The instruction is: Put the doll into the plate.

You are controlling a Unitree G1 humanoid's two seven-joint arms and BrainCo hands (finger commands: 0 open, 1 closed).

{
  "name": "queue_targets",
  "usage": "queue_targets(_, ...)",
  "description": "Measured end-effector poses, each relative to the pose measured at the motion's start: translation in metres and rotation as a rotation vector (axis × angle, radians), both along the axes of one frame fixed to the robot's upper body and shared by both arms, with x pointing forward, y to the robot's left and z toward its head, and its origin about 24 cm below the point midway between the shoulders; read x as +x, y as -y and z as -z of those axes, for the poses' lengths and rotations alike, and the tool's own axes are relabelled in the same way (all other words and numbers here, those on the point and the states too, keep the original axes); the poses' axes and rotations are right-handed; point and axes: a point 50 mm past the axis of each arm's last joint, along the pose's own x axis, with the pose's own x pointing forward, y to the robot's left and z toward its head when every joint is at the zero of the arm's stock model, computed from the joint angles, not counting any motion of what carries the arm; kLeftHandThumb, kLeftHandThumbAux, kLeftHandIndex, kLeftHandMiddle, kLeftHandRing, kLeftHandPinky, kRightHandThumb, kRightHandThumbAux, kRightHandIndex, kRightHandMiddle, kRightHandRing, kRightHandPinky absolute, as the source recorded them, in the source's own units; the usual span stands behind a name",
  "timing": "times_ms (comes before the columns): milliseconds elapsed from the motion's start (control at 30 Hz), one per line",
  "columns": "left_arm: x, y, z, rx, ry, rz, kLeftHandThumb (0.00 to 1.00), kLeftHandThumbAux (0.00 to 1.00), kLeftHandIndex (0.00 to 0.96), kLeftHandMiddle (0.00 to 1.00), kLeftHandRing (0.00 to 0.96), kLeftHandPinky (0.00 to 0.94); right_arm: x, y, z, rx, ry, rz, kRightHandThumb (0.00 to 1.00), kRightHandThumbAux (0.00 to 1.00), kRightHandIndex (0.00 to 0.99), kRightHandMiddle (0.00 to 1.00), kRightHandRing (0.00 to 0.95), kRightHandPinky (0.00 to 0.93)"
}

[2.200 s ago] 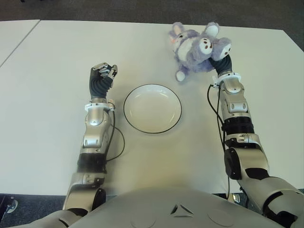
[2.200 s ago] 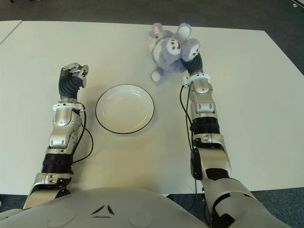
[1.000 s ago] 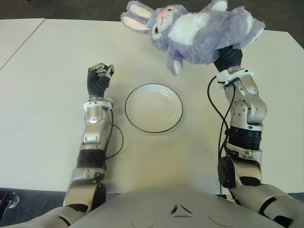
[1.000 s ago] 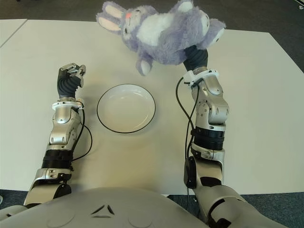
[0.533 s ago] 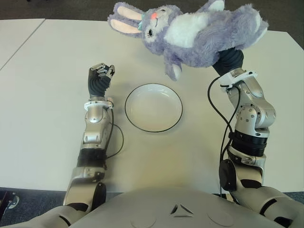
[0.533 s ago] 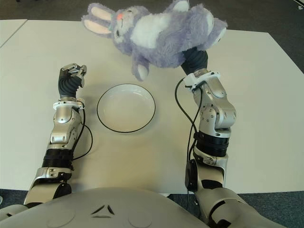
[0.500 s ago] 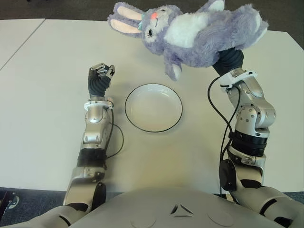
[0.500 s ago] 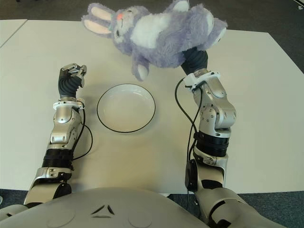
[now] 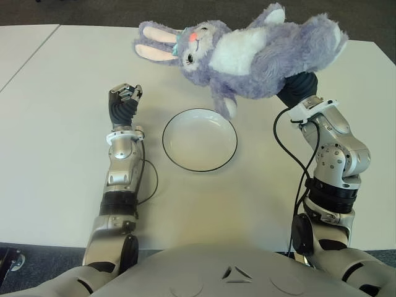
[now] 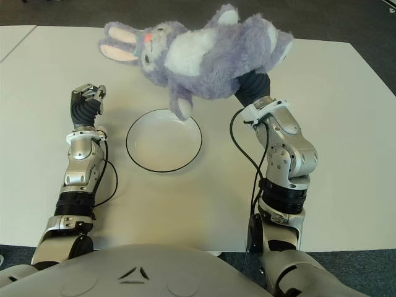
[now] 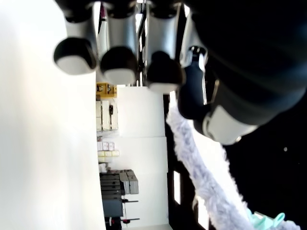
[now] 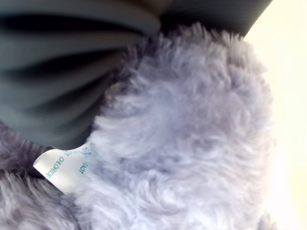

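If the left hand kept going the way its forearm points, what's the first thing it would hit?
Probably nothing: the curled left hand aims across bare table, left of the plate. The doll, held aloft by the right hand, hangs off to its right.

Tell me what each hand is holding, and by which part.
The right hand grips the purple plush rabbit doll by its lower body, carrying it in the air. The left hand, left of the white black-rimmed plate, is curled and holds nothing.

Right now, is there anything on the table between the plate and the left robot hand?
Nothing: in the left eye view, only bare table lies between the plate and the left robot hand.
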Motion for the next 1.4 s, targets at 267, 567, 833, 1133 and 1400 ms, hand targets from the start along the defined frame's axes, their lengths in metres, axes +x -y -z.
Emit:
queue_targets(267, 0.0, -0.005, 0.001, 0.003, -0.005, -0.022, 0.709, 0.705, 0.442, 0.878, 0.887, 0.871, -0.004, -0.002, 0.004, -0.028, -0.014, -0.078, 0.856, 0.677, 0.399, 0.549, 0.856, 0.867)
queue_targets(567, -0.001, -0.008, 0.0, 0.01, -0.003, -0.034, 0.709, 0.706, 0.442, 0.878, 0.889, 0.872, -0.006, -0.005, 0.009, -0.042, 0.014, -0.129, 0.857, 0.677, 0.401, 0.546, 0.857, 0.861)
queue_targets(833, -0.001, -0.008, -0.001, 0.011, 0.002, -0.034, 0.709, 0.706, 0.442, 0.878, 0.889, 0.872, -0.006, -0.006, 0.01, -0.118, 0.048, -0.115, 0.857, 0.678, 0.399, 0.542, 0.867, 0.866)
queue_targets(1133, -0.002, -0.008, -0.002, 0.013, 0.007, -0.031, 0.709, 0.706, 0.442, 0.881, 0.888, 0.871, -0.008, -0.007, 0.018, -0.176, 0.032, -0.103, 0.856, 0.678, 0.397, 0.539, 0.87, 0.866)
queue_targets(1400, -0.003, -0.005, -0.006, 0.017, 0.026, -0.023, 0.709, 0.706, 0.442, 0.879, 0.887, 0.869, -0.01, -0.01, 0.021, -0.205, 0.033, -0.076, 0.855, 0.679, 0.396, 0.537, 0.872, 0.868)
